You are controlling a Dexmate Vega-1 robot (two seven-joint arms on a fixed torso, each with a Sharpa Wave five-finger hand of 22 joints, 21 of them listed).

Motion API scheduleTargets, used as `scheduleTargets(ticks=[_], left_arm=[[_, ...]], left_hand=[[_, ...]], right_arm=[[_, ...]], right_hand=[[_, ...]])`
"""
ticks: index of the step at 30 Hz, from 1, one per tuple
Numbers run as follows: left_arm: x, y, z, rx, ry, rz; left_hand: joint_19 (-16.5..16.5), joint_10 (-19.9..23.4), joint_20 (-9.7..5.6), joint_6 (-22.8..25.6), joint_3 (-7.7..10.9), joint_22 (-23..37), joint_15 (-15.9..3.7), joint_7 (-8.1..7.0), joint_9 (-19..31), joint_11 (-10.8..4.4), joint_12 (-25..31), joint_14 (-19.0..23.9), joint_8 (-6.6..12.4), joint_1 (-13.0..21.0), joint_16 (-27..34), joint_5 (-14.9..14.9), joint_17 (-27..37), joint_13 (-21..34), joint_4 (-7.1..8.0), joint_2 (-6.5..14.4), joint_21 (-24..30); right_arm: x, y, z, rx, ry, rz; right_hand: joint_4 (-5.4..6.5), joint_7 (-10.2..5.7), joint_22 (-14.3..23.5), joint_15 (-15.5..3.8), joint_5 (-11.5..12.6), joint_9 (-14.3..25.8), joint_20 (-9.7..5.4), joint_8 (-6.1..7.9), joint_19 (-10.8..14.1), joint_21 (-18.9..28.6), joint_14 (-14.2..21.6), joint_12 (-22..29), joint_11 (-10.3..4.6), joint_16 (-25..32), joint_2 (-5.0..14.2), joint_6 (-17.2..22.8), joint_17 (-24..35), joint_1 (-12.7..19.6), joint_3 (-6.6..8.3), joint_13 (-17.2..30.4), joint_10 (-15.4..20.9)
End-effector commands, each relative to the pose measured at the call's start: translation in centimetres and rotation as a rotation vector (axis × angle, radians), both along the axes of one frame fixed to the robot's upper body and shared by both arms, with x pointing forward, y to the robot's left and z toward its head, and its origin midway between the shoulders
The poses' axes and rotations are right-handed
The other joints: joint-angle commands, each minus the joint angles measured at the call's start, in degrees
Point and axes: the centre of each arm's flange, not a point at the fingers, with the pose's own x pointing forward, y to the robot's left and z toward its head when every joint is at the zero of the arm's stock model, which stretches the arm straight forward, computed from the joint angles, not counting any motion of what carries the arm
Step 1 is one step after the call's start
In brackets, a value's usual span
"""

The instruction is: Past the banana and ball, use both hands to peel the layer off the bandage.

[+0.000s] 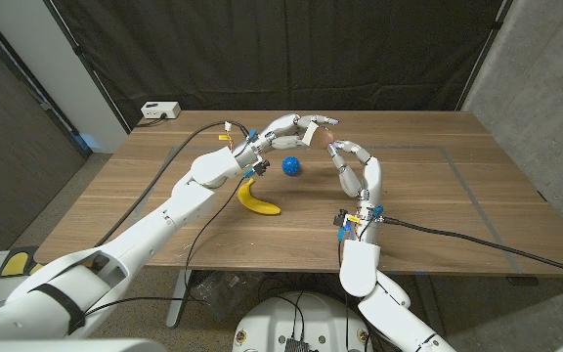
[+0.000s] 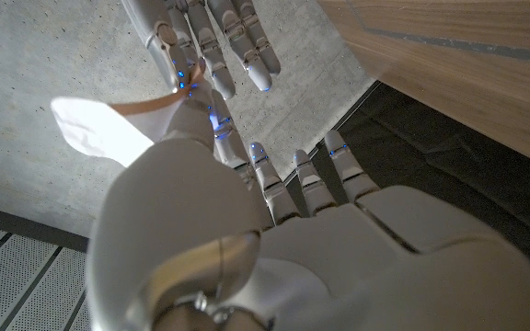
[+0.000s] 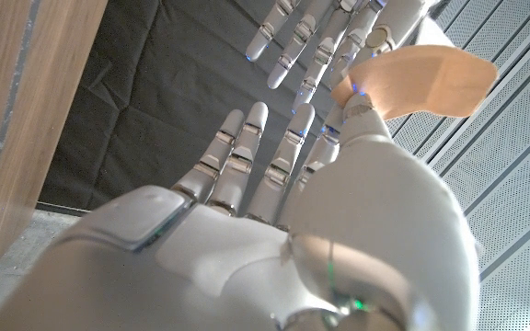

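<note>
Above the table's far middle my two hands meet over a small tan bandage point(image 1: 324, 126). My left hand point(image 1: 286, 130) reaches in past the blue ball point(image 1: 291, 166) and the yellow banana point(image 1: 258, 199), which lie on the wood below it. In the left wrist view, my left hand point(image 2: 247, 239), still part open, is about to close on a white layer point(image 2: 95, 129) that stands off a tan strip point(image 2: 150, 104) running to the right hand's fingers point(image 2: 205, 37). My right hand point(image 1: 355, 171) stands upright. In the right wrist view, my right hand point(image 3: 339, 230) pinches the tan bandage point(image 3: 421, 78), with the left hand's fingers point(image 3: 329, 28) close above.
A small white box point(image 1: 159, 110) sits at the table's back left corner. A thin marked outline point(image 1: 448, 156) runs across the right part of the wooden table point(image 1: 477, 215). Cables trail from both arms. A dark curtain hangs behind.
</note>
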Motion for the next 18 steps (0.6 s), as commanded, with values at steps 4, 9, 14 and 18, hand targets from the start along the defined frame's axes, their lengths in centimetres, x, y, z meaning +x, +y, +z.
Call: scheduleTargets(ticks=[4,9,14,18], left_arm=[[-0.29,0.36,-0.22,-0.065,0.002,0.009],[-0.34,0.37,-0.32,-0.075,0.005,0.011],[-0.49,0.42,-0.36,-0.086,0.002,0.010],[-0.57,0.61,-0.42,-0.118,0.006,0.023]], left_hand=[[0.6,1.3,-0.11,1.1,0.74,0.1,-3.30,-0.03,0.3,-0.07,0.6,0.9,-0.01,0.5,0.5,-0.4,0.1,0.1,-0.11,0.6,0.5],[0.7,1.6,-0.22,1.2,0.85,0.1,-3.41,0.19,0.3,-0.09,0.7,1.1,-0.16,0.6,0.5,-0.5,0.1,0.1,-0.11,0.7,0.5],[0.8,1.8,-0.43,1.3,0.94,0.1,-3.51,0.30,0.3,-0.22,0.7,1.2,-0.29,0.7,0.5,-0.5,0.1,0.0,-0.12,0.7,0.6],[0.8,1.9,-0.54,1.4,1.03,0.0,-3.73,0.34,0.3,-0.24,0.7,1.3,-0.36,0.7,0.5,-0.6,0.0,0.0,-0.15,0.7,0.7]], right_arm=[[-0.21,-0.14,-0.10,-0.042,0.046,0.005],[-0.34,-0.31,-0.23,-0.046,0.062,0.001],[-0.40,-0.51,-0.41,-0.033,0.069,-0.003],[-0.42,-0.66,-0.59,-0.025,0.077,-0.002]], right_hand=[[0.11,0.20,-0.5,-8.88,1.0,-0.8,0.33,-6.98,0.9,2.8,-0.5,-1.3,0.98,-0.2,1.03,-12.1,0.7,-0.7,-0.76,0.0,-3.2],[0.33,1.04,-1.0,-8.19,1.3,-0.9,1.32,-10.70,0.1,3.7,-1.4,-3.1,3.25,-0.5,0.82,-19.1,0.9,-1.7,-1.17,-1.2,-6.8],[0.52,1.61,-1.4,-7.78,1.6,-0.9,1.45,-12.42,-0.5,4.2,-1.8,-4.0,4.19,-0.6,0.56,-24.2,1.0,-2.5,-1.56,-1.5,-8.9],[0.65,1.61,-1.6,-7.45,1.7,-0.9,1.60,-12.93,-0.7,4.6,-2.2,-4.2,4.35,-0.7,0.47,-27.4,1.1,-3.0,-1.77,-1.6,-9.6]])
